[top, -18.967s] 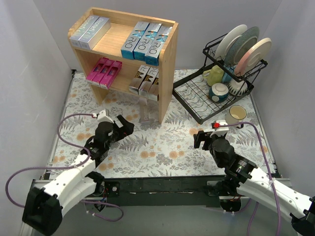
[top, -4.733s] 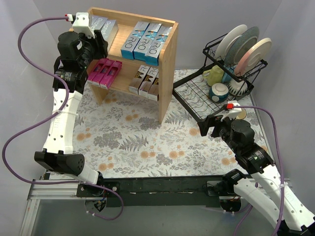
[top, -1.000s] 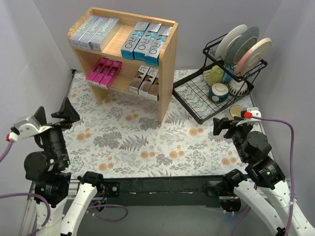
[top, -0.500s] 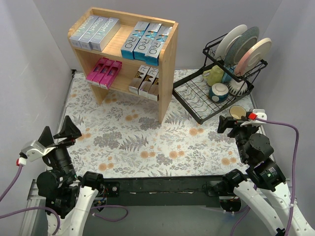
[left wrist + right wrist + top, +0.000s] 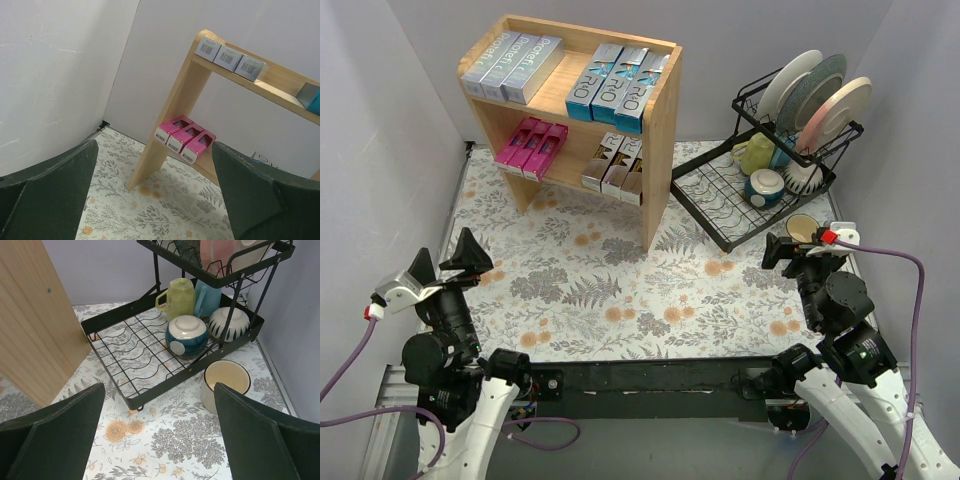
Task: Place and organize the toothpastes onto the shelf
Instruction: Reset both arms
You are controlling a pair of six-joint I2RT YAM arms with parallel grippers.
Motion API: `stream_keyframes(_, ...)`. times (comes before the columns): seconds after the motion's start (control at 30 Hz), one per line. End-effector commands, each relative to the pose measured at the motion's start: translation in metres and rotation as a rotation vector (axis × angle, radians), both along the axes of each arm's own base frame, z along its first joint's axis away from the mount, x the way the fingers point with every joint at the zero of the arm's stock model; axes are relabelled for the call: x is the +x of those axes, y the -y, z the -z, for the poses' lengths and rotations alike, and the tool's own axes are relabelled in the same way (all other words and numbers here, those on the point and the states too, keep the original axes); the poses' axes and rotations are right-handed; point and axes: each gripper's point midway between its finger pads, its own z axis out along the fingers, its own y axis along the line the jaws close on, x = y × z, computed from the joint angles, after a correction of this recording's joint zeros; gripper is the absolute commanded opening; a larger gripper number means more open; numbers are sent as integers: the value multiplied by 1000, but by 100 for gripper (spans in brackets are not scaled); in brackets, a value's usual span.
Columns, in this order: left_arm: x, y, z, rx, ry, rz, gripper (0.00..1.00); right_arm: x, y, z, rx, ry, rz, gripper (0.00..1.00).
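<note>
Lab cell staged as home. Grey walls (image 5: 380, 120) box a floral table (image 5: 650, 300). Dish rack (image 5: 703, 185) upper right, shelf (image 5: 662, 150) upper left.

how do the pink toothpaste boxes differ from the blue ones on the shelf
The pink boxes lie on the lower level at the left, while the blue boxes lie on the top level at the right. The pink boxes look smaller than the blue boxes, though they are also farther from the camera. Both are sets of three, packed side by side with their ends facing out of the wooden shelf.
</note>
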Motion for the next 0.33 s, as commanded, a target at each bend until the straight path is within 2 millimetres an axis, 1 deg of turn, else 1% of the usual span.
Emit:
stream_keyframes(0.0,6,2,0,19,-8,1,98,3,4,-17,1,59,24,98)
stream_keyframes(0.3,6,2,-2,35,-12,-3,98,3,7,-20,-8,64,38,98)
